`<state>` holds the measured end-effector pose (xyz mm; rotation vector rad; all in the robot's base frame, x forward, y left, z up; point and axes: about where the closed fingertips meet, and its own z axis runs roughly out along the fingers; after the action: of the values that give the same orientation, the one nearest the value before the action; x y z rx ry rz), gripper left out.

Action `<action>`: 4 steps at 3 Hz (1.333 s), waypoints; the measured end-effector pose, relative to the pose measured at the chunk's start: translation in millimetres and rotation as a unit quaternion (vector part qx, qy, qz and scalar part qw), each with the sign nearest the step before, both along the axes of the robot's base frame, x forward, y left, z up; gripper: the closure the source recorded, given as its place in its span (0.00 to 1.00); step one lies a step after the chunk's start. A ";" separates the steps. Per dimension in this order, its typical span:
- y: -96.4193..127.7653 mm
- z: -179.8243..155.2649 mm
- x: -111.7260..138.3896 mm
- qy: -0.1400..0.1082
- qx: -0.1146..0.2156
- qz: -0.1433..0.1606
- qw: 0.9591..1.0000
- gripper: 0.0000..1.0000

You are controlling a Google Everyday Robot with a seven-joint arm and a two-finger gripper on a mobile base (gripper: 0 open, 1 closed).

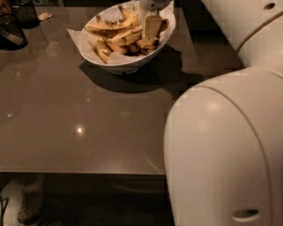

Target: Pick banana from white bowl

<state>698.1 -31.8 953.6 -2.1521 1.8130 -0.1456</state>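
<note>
One white bowl (132,66), roughly six bananas (111,28), one claw (150,34) among them.

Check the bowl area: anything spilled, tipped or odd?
Nothing stands out. The white bowl sits upright on the table, its paper liner holding every fruit; the banana lies atop the pile. The hand is down in the bowl's right side.
</note>
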 end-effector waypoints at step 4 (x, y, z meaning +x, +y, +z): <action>-23.4 58.8 -90.7 -0.024 0.065 -0.047 0.996 1.00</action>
<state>607.4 -55.2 1012.4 -1.9598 1.8441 -0.0980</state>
